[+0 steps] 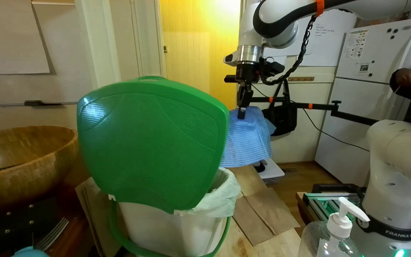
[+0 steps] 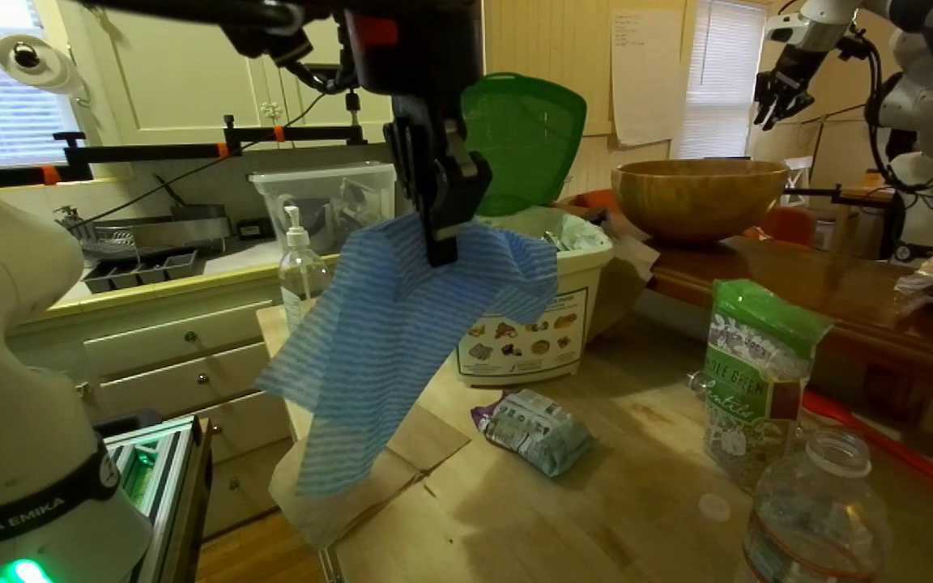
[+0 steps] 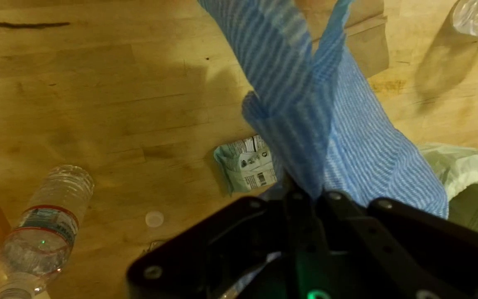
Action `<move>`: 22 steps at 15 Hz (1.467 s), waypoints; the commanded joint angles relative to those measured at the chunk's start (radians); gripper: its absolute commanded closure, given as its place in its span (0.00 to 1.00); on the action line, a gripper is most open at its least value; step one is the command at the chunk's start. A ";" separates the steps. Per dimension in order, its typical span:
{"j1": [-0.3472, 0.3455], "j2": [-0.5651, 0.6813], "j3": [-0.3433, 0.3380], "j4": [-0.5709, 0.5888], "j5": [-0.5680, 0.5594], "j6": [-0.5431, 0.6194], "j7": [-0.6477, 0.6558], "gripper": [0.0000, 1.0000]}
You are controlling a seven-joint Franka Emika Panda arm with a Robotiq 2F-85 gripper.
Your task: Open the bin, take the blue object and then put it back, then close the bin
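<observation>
"Where was the blue cloth (image 2: 402, 328)?" she asked.

"Outside the bin (image 1: 166, 226)," he said. "It hung just beside the bin's mouth, below the gripper (image 2: 442, 251). Whether its edge touched the bin could not be told."

"And the fingers (image 1: 241, 113)?"

"Pinched together on the cloth's upper part, with striped folds drooping from them."

"How did the bin stand?"

"Upright on the wooden table (image 2: 596, 518), its green lid (image 1: 152, 142) raised and the pale liner (image 1: 221, 198) folded over its rim."

"What was near it?"

"A crinkled packet (image 2: 533, 433) lay near it on the table. In an exterior view, the wooden bowl (image 2: 697, 202) stood to the bin's right, on a darker surface (image 2: 766, 271)."
</observation>
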 commanded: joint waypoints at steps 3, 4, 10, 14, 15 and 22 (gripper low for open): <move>-0.015 -0.023 -0.009 0.007 -0.056 -0.038 0.056 0.99; -0.018 -0.026 -0.012 0.008 -0.057 -0.031 0.063 0.99; -0.002 -0.018 -0.026 -0.019 0.007 0.044 0.098 0.99; 0.025 -0.001 -0.034 -0.061 0.111 0.153 0.098 0.99; 0.033 0.004 -0.036 -0.073 0.147 0.192 0.094 0.99; 0.099 0.033 -0.050 -0.141 0.399 0.399 0.044 0.99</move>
